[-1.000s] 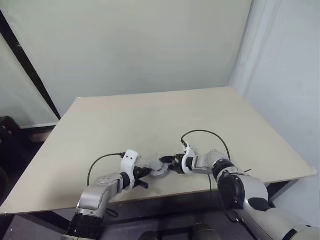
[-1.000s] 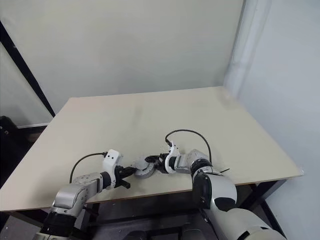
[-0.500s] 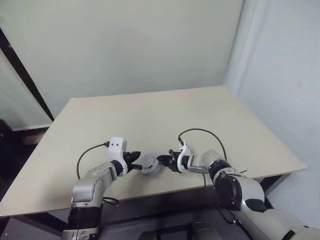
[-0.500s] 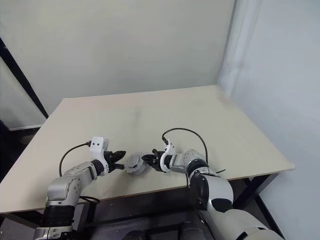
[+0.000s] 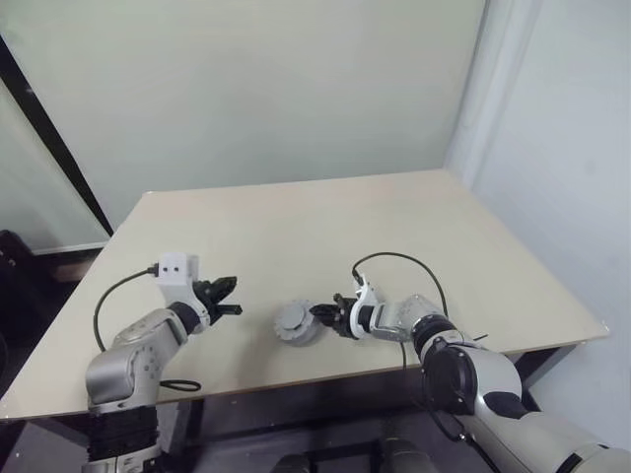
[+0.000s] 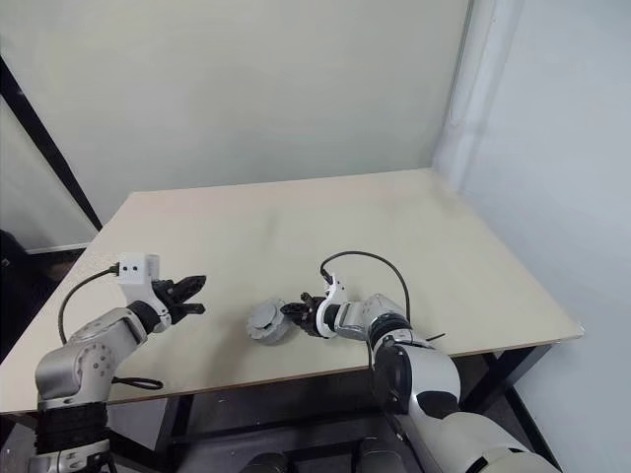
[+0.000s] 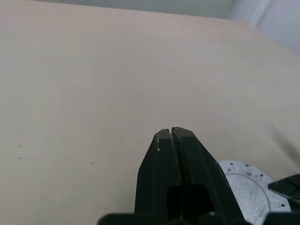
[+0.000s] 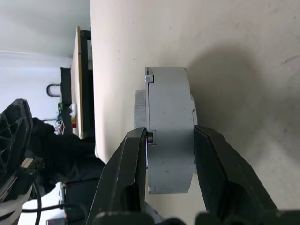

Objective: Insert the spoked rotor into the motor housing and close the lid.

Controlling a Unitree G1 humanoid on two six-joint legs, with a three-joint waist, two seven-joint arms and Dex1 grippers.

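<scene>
The motor housing (image 8: 171,154) is a grey round body held tilted just above the table near its front edge. My right gripper (image 8: 169,133) is shut on it, one finger on each flat side. Its round face with small holes, the lid (image 7: 246,180), is turned toward my left arm; the same assembly (image 5: 293,322) shows from the head. The spoked rotor is hidden. My left gripper (image 5: 227,297) hangs shut and empty above the table, well to the left of the housing. From the head, my right gripper (image 5: 321,316) reaches the housing from the right.
The beige table (image 5: 315,227) stretches far behind the arms. A black cable (image 5: 399,261) loops up from my right wrist. The table's front edge (image 5: 296,379) runs just below the housing. A wall stands behind the table.
My left gripper has pulled away from the housing, going left and up, still shut. The right gripper has closed onto the housing and stays in place. The head views have shifted slightly.
</scene>
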